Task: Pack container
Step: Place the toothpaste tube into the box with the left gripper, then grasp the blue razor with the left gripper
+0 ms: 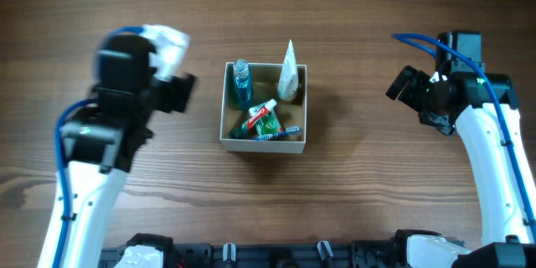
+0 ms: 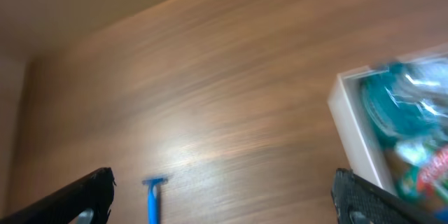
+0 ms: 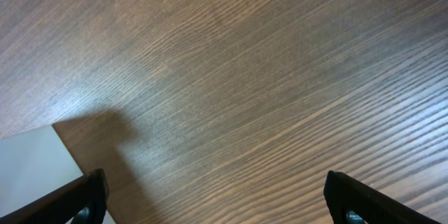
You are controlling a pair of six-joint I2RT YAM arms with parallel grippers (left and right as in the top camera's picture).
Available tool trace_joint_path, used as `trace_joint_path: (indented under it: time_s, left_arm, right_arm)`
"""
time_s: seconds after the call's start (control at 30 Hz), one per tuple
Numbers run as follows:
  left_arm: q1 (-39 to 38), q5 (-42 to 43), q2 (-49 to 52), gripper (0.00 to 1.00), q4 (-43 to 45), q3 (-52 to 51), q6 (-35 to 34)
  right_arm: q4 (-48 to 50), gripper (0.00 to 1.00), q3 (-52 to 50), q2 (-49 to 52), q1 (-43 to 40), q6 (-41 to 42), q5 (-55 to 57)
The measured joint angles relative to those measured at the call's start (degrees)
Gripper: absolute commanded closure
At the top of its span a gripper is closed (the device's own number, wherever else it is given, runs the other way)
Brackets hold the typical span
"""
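Left of the container, here's the left gripper, its two black fingers spread wide apart and holding nothing. On the wood between those fingers, nearer the left-hand one in the wrist view, lies a slim blue plastic razor. Its T-shaped head points away from the camera, and it lies apart from the container's wall. That wall shows at the right edge of the same view, white, smooth and straight-edged, though the whole shot is smeared with blur. From overhead, the left arm is blurred too.

Over on the right of the container, well apart from it, is the right gripper. Its dark fingers are parted just as wide and hold nothing, hanging over the tabletop with its fine, streaky brown grain.

The container itself is square, shallow cardboard, white outside and tan inside, and sits mid-table between the two arms. Inside it:
- a translucent teal bottle in the far-left corner;
- a white tapered tube poking up past the far rim;
- a red-and-green toothpaste tube lying in the middle;
- a blue toothbrush along the near wall.
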Motion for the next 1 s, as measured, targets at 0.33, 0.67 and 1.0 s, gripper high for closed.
trace_joint_path:
  time_s: [0.33, 0.67, 1.0]
  left_arm:
    - [34.1, 2.6, 29.8, 0.00, 3.8, 0.0, -14.3]
    - [34.0, 5.6, 44.7, 0.04, 7.5, 0.0, -15.1]
    - [34.0, 9.1, 45.1, 0.70, 7.5, 0.0, -15.2]
  right_arm:
    - [-0.1, 0.00, 0.0, 0.0, 0.0, -1.5, 0.0]
    - [0.3, 0.00, 0.0, 0.0, 0.0, -1.5, 0.0]
    - [0.3, 0.00, 0.0, 0.0, 0.0, -1.5, 0.0]
